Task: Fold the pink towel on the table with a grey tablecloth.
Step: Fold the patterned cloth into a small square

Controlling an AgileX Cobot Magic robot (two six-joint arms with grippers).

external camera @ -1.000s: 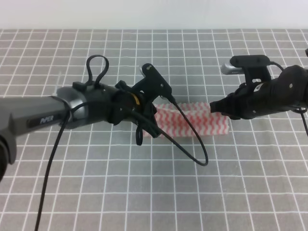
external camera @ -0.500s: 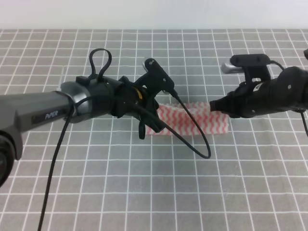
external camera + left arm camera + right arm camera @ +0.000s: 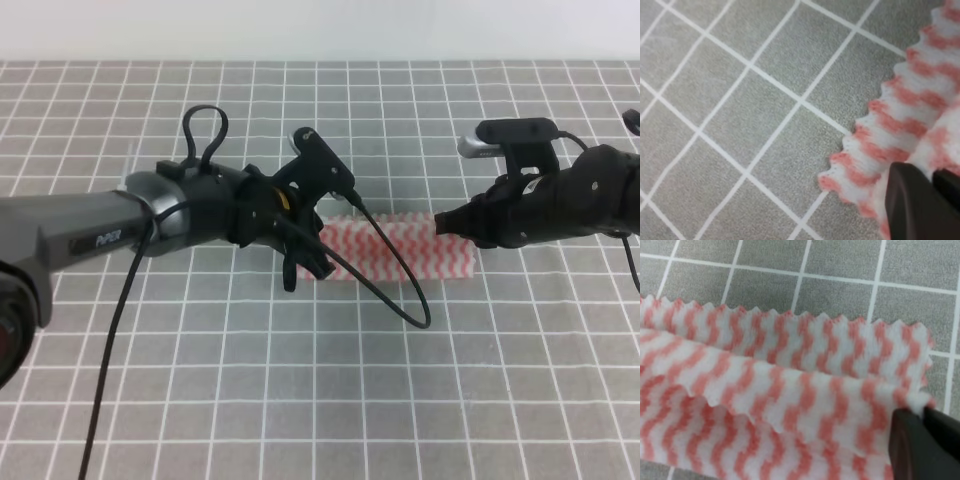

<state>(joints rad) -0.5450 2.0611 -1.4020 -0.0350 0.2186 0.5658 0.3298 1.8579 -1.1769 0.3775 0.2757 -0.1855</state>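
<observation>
The pink towel (image 3: 400, 250) lies folded into a long strip on the table with a grey tablecloth (image 3: 300, 380), near the middle. My left gripper (image 3: 312, 262) is at the strip's left end. In the left wrist view its dark fingers (image 3: 910, 200) are closed on the towel's (image 3: 900, 110) scalloped edge. My right gripper (image 3: 440, 222) is at the strip's upper right end. In the right wrist view its fingers (image 3: 912, 445) pinch the top layer of the towel (image 3: 790, 370) at its right corner, with lower layers showing behind.
A black cable (image 3: 405, 300) from the left arm hangs in a loop over the towel's front edge. The grid cloth (image 3: 740, 100) stretches in all directions around the towel. A white wall bounds the table at the back.
The left gripper has shifted slightly at the towel's left end, and the strip's left end has moved a little with it. The right gripper has barely moved.
</observation>
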